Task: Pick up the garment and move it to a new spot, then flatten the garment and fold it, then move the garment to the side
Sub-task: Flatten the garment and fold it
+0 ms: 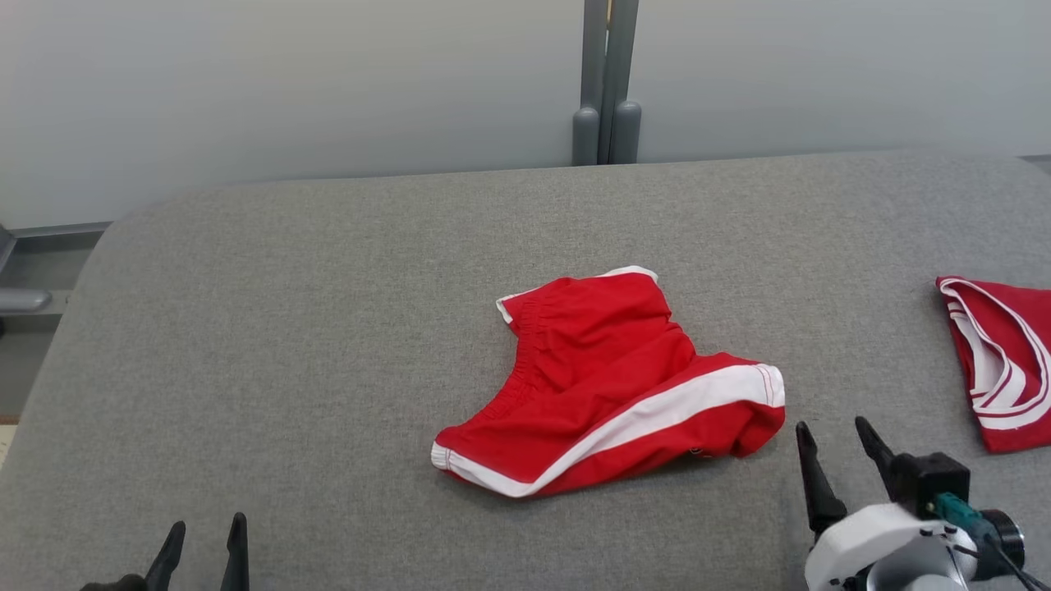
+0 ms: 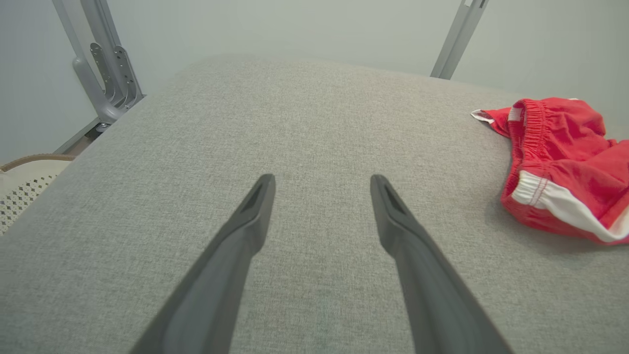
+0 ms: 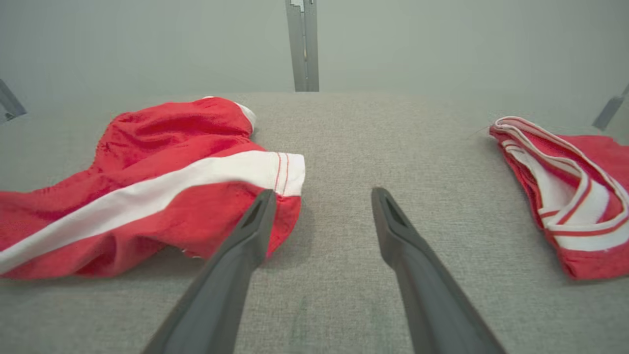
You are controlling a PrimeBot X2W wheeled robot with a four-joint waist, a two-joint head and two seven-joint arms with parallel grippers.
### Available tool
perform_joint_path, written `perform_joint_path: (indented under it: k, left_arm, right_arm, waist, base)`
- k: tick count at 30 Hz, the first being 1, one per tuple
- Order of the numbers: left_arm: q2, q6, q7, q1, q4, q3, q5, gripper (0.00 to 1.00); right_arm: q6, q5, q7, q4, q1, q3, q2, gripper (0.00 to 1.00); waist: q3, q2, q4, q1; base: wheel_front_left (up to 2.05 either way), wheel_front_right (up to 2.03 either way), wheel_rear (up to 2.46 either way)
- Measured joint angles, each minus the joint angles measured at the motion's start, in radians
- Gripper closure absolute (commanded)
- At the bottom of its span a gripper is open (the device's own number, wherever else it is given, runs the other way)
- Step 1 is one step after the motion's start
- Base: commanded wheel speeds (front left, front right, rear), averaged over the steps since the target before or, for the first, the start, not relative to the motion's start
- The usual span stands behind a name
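The garment point(image 1: 608, 382) is a pair of red shorts with white side stripes, lying crumpled in the middle of the grey padded table point(image 1: 287, 328). In the left wrist view the garment point(image 2: 560, 167) is off to the right; in the right wrist view the garment point(image 3: 147, 191) lies at the left, its hem just ahead of one finger. My right gripper point(image 1: 831, 439) is open just right of the garment's lower right corner, holding nothing. At the lower left my left gripper point(image 1: 207, 538) is open and empty, well clear of the garment.
A second red garment with white trim point(image 1: 1002, 361) lies folded at the table's right edge, also the second garment point(image 3: 565, 196) in the right wrist view. A grey metal post point(image 1: 606, 82) stands behind the table's far edge. A pale perforated basket point(image 2: 24, 187) sits beyond the left side.
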Motion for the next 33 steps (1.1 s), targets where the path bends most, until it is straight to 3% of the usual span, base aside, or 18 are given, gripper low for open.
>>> perform_joint_path:
  k: [2, 7, 12, 16, 23, 33]
  left_arm:
    - [0.008, 0.000, 0.021, -0.007, -0.001, -0.007, -0.005, 0.00]
    - [0.033, 0.010, 0.154, -0.046, -0.080, -0.023, -0.012, 0.00]
    - [0.043, 0.019, 0.365, -0.090, -0.211, -0.062, -0.065, 0.00]
    - [0.044, 0.019, 0.476, -0.114, -0.254, -0.085, -0.108, 0.00]
    - [0.050, 0.019, 0.602, -0.147, -0.286, -0.130, -0.135, 0.00]
    - [0.068, 0.008, 0.718, -0.188, -0.329, -0.207, -0.182, 0.00]
  right_arm:
    - [0.000, 0.048, 0.059, 0.013, -0.014, 0.046, -0.008, 0.00]
    - [0.000, 0.140, 0.247, -0.073, -0.078, 0.119, -0.110, 0.00]
    - [0.000, 0.224, 0.465, -0.168, -0.096, 0.173, -0.185, 0.00]
    - [0.000, 0.247, 0.549, -0.170, -0.097, 0.177, -0.195, 0.00]
    - [0.000, 0.260, 0.557, -0.115, -0.161, 0.205, -0.164, 0.00]
    - [0.000, 0.299, 0.543, -0.077, -0.220, 0.272, -0.177, 0.00]
  waist:
    - [0.001, 0.0000, -0.001, 0.0000]
    - [0.011, 0.0000, -0.006, 0.0000]
    - [0.051, 0.0000, -0.010, 0.0000]
    - [0.083, 0.0000, -0.012, 0.0000]
    - [0.132, 0.0000, -0.024, 0.0000]
    - [0.163, 0.0000, -0.025, 0.0000]
  base:
    - [0.00, 0.00, 0.00]
    - [0.00, 0.00, 0.00]
    - [0.00, 0.00, 0.00]
    - [0.00, 0.00, 0.00]
    - [0.00, 0.00, 0.00]
    - [0.00, 0.00, 0.00]
